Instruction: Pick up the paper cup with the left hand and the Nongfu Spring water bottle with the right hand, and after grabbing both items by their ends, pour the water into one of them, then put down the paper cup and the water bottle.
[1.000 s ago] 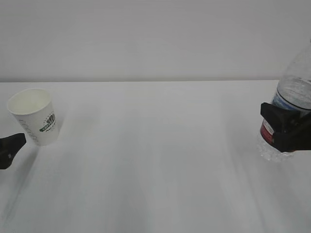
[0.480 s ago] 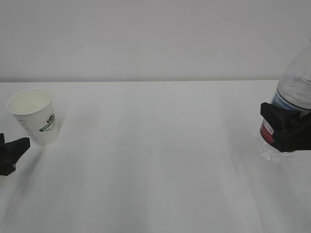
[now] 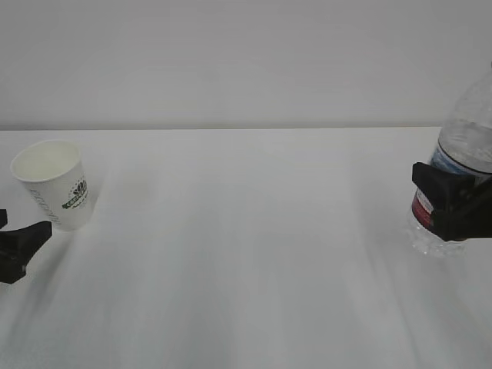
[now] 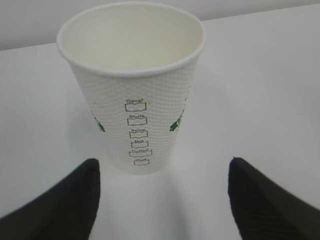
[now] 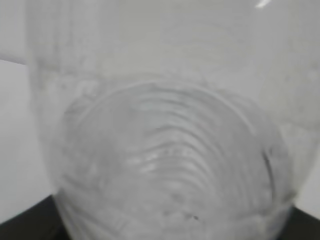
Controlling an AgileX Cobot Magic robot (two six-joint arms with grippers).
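Currently standing upright: white tapered paper cup (image 4: pixel 132 90), untouched before wide-open black left gripper (image 4: pixel 162 192); black right gripper (image 3: pixel 453 209) clamping clear plastic water bottle (image 3: pixel 461 146).

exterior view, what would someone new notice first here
The white paper cup with its green logo stands upright at the far left of the bare white table, and the left end effector sits open just in front of it, not touching it. At the far right, the right end effector is clamped around the labelled lower part of the clear water bottle.
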